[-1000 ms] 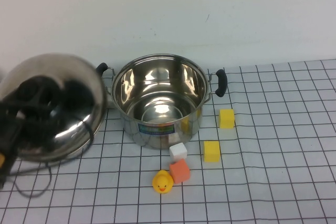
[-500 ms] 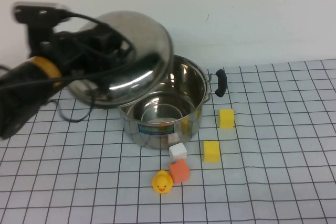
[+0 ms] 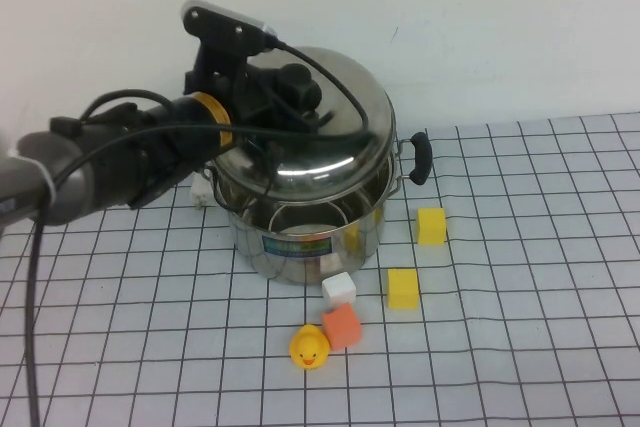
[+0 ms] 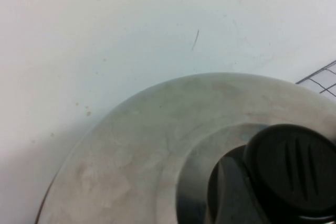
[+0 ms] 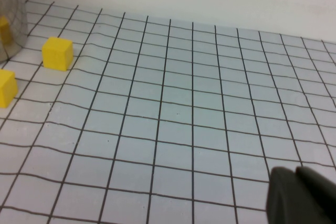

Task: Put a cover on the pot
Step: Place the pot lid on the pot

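The pot (image 3: 305, 232) stands on the gridded bench (image 3: 520, 347) close to the white back wall, its label facing the camera and one black side handle (image 3: 420, 157) showing on its right. The domed steel lid (image 3: 300, 137) hangs tilted over the pot's mouth: its far edge is raised, while its near edge hangs lower, leaving the interior visible through the gap. The left claw (image 3: 285, 92) is over the lid's top, closed on the black knob (image 4: 291, 169), with the arm reaching in from the pot's left. Just in front of the pot lie a white cube (image 3: 339, 289), an orange cube (image 3: 342, 326) and a yellow toy duck (image 3: 309, 347). Two yellow cubes (image 3: 431, 226) (image 3: 404, 288) lie to the pot's right and front right. The right claw (image 5: 302, 195) shows only as a dark tip low above bare bench, well away from the pot; it is closed
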